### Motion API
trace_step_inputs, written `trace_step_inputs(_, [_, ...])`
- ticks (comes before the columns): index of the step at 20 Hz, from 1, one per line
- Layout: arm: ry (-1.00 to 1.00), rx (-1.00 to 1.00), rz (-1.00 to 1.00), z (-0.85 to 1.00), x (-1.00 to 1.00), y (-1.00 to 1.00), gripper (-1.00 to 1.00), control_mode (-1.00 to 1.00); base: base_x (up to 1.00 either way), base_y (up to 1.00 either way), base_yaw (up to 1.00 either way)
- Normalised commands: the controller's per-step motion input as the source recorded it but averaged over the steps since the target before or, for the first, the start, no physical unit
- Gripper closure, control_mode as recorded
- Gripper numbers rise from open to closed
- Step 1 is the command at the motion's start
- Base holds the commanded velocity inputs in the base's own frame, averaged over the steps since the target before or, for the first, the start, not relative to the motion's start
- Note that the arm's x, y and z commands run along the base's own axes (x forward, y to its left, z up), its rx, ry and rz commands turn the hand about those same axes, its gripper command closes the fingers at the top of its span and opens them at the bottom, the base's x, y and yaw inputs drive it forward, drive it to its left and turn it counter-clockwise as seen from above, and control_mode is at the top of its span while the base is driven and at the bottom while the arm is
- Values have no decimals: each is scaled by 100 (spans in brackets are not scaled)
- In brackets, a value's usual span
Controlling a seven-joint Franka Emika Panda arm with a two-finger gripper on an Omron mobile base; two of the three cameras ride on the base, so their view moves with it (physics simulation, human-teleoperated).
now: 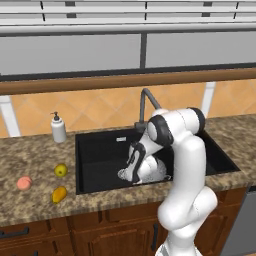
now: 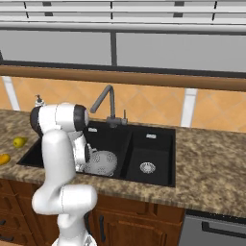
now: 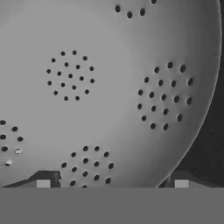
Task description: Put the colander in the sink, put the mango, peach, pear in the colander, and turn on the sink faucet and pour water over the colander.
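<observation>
The colander (image 1: pixel 156 170) (image 2: pixel 102 162) lies in the large basin of the black sink (image 1: pixel 100 155) (image 2: pixel 144 144). My gripper (image 1: pixel 131 172) (image 2: pixel 87 161) (image 3: pixel 112 183) hangs low in that basin, right against the colander's left side. In the hand view the holed grey colander (image 3: pixel 109 87) sits close in front, and the fingertips (image 3: pixel 43 181) stand wide apart, open, with nothing clamped. On the counter left of the sink lie the pear (image 1: pixel 61 170) (image 2: pixel 19 142), the mango (image 1: pixel 59 194) (image 2: pixel 4 159) and the peach (image 1: pixel 24 183). The sink faucet (image 1: pixel 145 107) (image 2: pixel 108 103) stands behind the sink; no stream shows.
A white soap pump bottle (image 1: pixel 58 128) stands at the back left of the sink. The smaller basin with its silver drain (image 2: pixel 147 167) lies to the right. Granite counter runs on both sides, with a tiled wall behind.
</observation>
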Motion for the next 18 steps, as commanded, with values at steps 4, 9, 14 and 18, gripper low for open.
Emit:
trace_step_inputs(4, [-11, 0, -18, 30, 0, 94, -100, -100, 0, 0, 0])
trace_step_inputs(9, [-7, 0, -23, 57, -1, 66, -100, -100, 0, 0, 0])
trace_step_inputs(14, [17, -1, -9, 100, -27, 88, -100, -100, 0, 0, 0])
trace_step_inputs(18, [17, -3, 0, 100, -30, 70, -100, -100, 0, 0, 0])
